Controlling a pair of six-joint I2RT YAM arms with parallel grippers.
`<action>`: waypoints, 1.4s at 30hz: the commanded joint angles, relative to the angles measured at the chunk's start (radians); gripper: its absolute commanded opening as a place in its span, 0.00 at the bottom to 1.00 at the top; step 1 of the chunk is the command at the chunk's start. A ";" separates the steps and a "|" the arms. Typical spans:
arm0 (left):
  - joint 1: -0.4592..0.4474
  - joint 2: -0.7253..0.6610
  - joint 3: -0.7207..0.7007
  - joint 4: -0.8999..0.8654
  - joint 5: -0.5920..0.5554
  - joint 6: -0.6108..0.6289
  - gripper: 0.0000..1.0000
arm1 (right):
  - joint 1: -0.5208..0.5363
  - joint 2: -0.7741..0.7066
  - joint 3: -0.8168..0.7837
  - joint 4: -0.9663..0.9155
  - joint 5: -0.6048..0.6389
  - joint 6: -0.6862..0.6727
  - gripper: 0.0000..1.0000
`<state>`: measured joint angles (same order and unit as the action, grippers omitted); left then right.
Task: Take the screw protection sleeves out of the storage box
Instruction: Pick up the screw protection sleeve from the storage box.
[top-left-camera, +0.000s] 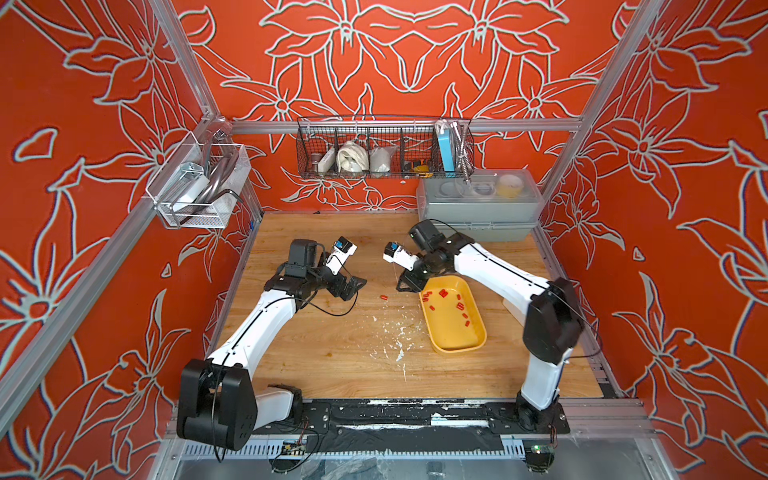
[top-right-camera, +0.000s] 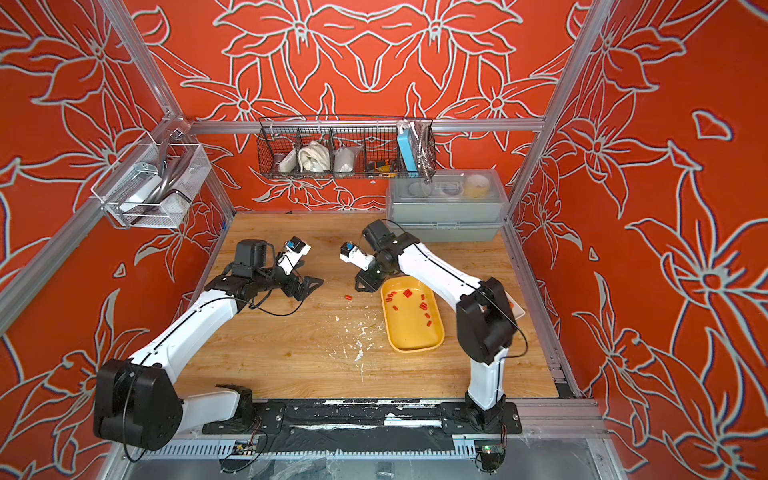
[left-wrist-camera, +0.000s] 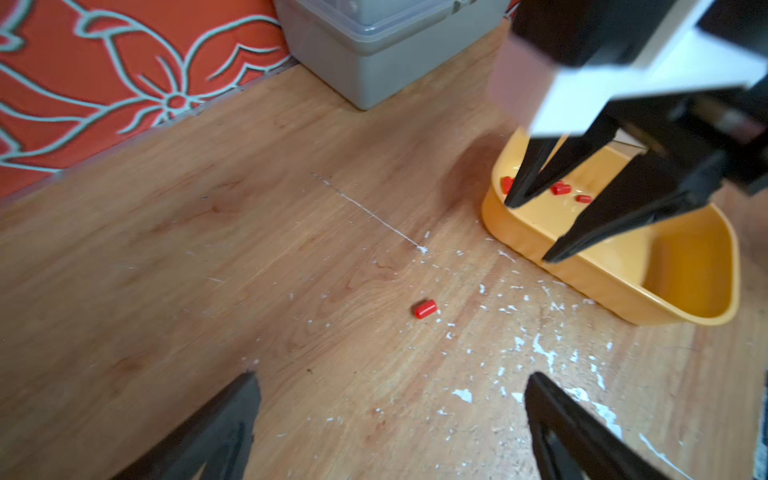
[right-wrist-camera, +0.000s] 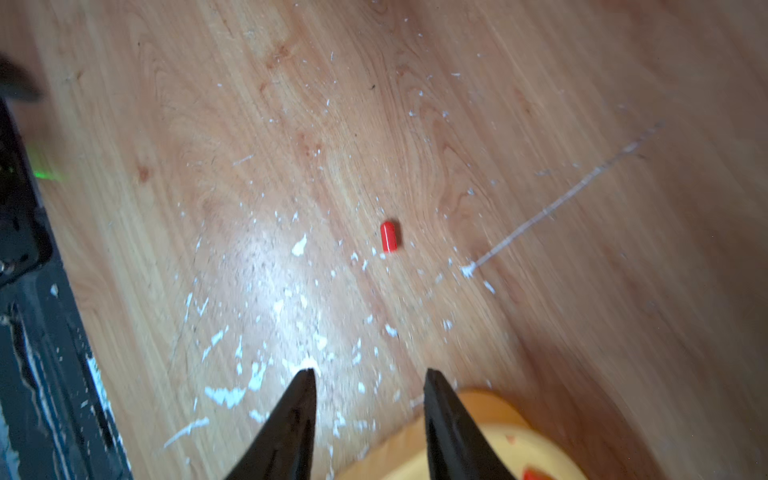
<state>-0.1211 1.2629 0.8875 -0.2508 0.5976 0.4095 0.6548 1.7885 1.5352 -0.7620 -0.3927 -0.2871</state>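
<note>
The yellow storage box (top-left-camera: 456, 337) (top-right-camera: 412, 334) lies right of the table's middle, and several red screw protection sleeves (top-left-camera: 444, 293) (top-right-camera: 408, 293) (left-wrist-camera: 561, 189) sit in its far half. One sleeve (top-left-camera: 384, 297) (top-right-camera: 348, 297) (left-wrist-camera: 424, 309) (right-wrist-camera: 388, 236) lies on the wood left of the box. My right gripper (top-left-camera: 405, 286) (left-wrist-camera: 530, 230) (right-wrist-camera: 370, 372) hangs open and empty over the box's far left corner (right-wrist-camera: 478, 415). On the other side of the loose sleeve, my left gripper (top-left-camera: 357, 286) (left-wrist-camera: 392, 376) stands wide open, holding nothing.
A grey lidded box (top-left-camera: 482, 208) stands at the back right against the wall. Above it hangs a wire basket (top-left-camera: 384, 149), and a clear bin (top-left-camera: 195, 187) is fixed to the left frame. White flecks (top-left-camera: 399, 332) dot the wood left of the yellow box.
</note>
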 joint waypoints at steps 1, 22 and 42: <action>-0.040 -0.009 -0.038 0.036 0.126 -0.001 0.98 | -0.042 -0.099 -0.143 -0.019 0.042 -0.084 0.43; -0.322 0.147 -0.109 0.159 0.162 0.091 0.98 | -0.145 -0.056 -0.404 0.181 0.150 -0.043 0.40; -0.330 0.123 -0.109 0.135 0.099 0.115 0.98 | -0.135 0.066 -0.338 0.150 0.116 -0.019 0.34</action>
<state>-0.4461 1.4071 0.7811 -0.1177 0.6991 0.5060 0.5117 1.8332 1.1679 -0.5941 -0.2665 -0.3214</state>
